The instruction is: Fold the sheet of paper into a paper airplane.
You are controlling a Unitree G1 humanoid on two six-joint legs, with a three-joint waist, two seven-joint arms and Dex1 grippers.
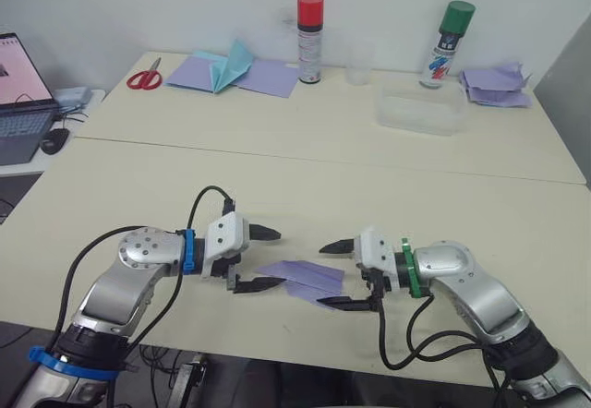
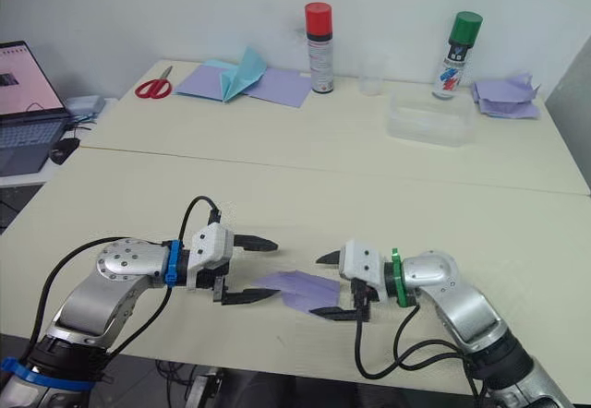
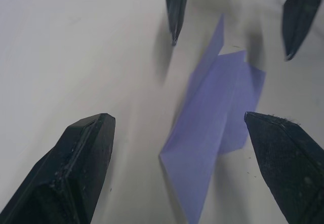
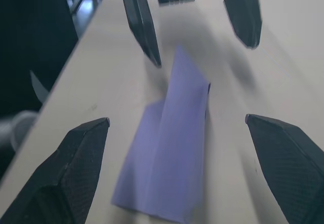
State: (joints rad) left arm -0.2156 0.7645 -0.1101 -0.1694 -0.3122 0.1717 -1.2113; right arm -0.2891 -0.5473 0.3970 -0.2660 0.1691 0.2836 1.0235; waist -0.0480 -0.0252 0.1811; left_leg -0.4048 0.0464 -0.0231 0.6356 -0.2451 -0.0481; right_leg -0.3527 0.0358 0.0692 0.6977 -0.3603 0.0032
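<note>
1. The folding appears nearly or fully done: the paper airplane (image 1: 303,279) lies flat at the counter (image 1: 305,186) near edge, a lavender wedge with a pointed tip and layered flaps.
2. The left gripper (image 1: 264,258) and right gripper (image 1: 338,274) flank it, jaws open and empty; any final shaping remains, by judgement.

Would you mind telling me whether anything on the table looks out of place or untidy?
Mostly tidy. The one messy spot is the crumpled heap of purple papers at the far right corner. The paper airplane lies between the open left end effector and right end effector.
</note>
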